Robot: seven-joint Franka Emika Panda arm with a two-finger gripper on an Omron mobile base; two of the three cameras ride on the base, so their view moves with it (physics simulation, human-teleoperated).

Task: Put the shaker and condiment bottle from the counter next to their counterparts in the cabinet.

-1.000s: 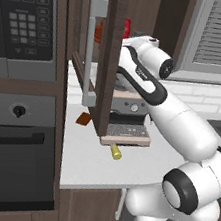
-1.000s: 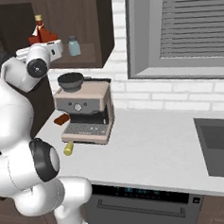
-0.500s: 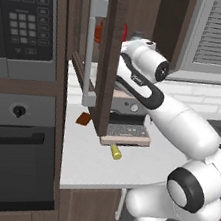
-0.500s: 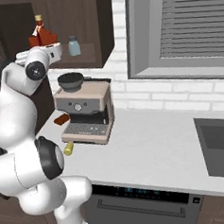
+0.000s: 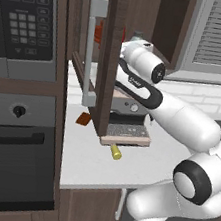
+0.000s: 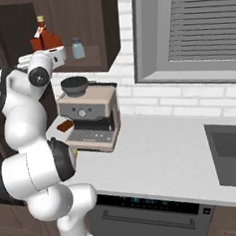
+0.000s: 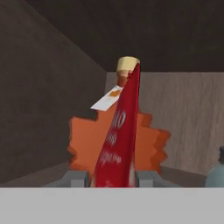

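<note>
The cabinet (image 6: 96, 21) stands open so the arm can reach its shelf; the claw (image 7: 111, 177) grasps the condiment bottle (image 7: 118, 144) inside, beside the orange-red bottle (image 6: 41, 35) and blue-grey shaker (image 6: 77, 48); the shaker (image 5: 115, 152) stands upright on the shelf

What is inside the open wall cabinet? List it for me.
In the cabinet stand a blue-grey shaker and a cork-topped orange-red bottle. The claw holds the red condiment bottle before that bottle, covering its middle. The arm hides the shelf's left end.
</note>
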